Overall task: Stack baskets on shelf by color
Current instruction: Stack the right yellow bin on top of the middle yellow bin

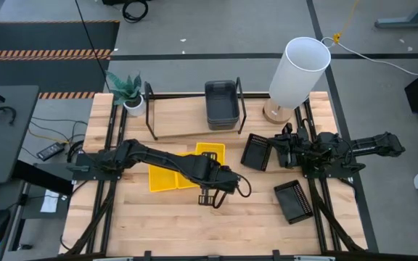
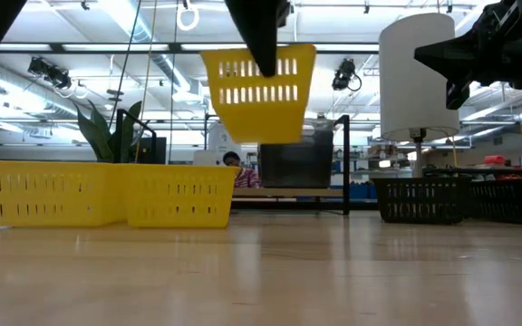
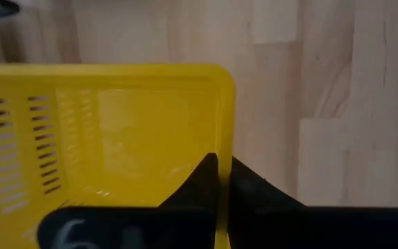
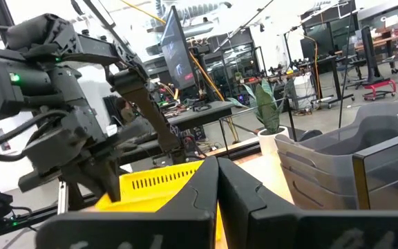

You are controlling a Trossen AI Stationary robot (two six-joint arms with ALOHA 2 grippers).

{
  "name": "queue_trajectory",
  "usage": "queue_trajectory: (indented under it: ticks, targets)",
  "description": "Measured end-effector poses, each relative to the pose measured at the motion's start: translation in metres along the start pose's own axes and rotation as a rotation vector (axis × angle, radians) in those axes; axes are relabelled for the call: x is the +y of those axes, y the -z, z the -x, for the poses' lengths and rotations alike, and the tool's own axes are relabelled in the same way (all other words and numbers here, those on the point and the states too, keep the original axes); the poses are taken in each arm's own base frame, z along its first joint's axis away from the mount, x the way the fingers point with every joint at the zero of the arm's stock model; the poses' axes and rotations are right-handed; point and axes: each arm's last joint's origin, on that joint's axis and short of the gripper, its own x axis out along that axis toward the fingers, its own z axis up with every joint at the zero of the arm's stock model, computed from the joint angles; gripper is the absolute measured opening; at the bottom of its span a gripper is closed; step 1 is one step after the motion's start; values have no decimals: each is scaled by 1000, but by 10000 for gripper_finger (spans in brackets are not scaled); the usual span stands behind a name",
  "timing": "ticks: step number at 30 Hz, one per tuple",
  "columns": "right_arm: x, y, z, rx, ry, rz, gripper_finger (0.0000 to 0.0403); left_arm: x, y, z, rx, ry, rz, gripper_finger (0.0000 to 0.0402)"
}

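Left pincer clamped on the rim of one yellow basket, one finger inside the wall and one outside; low view shows that basket lifted clear of the tabletop, hanging tilted at upper centre of frame. Two more yellow baskets sit side by side at left of the low view, touching, on the tabletop; both look empty. Grey baskets are nested in a stack on the shelf, upper centre of the high view; nothing visible inside the top one. Three black baskets lie on the tabletop at right of centre in the high view, one partly hidden under the right arm, the other two apparently empty. Right pincer hovers above the upper black one, fingers together, holding nothing. Judgement: thin slotted plastic, so light and somewhat flexible; a one-wall grip lets the basket swing and tilt, as here. The slick rim could slip; gripping mid-way along a wall should keep it more level. The lamp stands beside the shelf's right end, a possible obstacle.
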Motion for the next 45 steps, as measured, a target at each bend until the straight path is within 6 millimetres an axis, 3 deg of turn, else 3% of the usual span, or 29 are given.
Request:
queue_trajectory:
  ticks: [8, 23, 34, 40, 45]
  targets:
    - [0, 0, 0, 0, 0, 0, 16, -9, 9, 9, 47, -43, 43, 12]
    - [0, 0, 0, 0, 0, 0, 16, -33, 26, -9, 144, -166, 5, 12]
    - [0, 0, 0, 0, 0, 0, 16, -45, 30, -6, 88, -241, 153, 13]
    - [0, 0, 0, 0, 0, 0, 16, -54, 31, -15, 86, -249, 169, 13]
    - [0, 0, 0, 0, 0, 0, 16, -62, 42, -35, 146, -280, 144, 13]
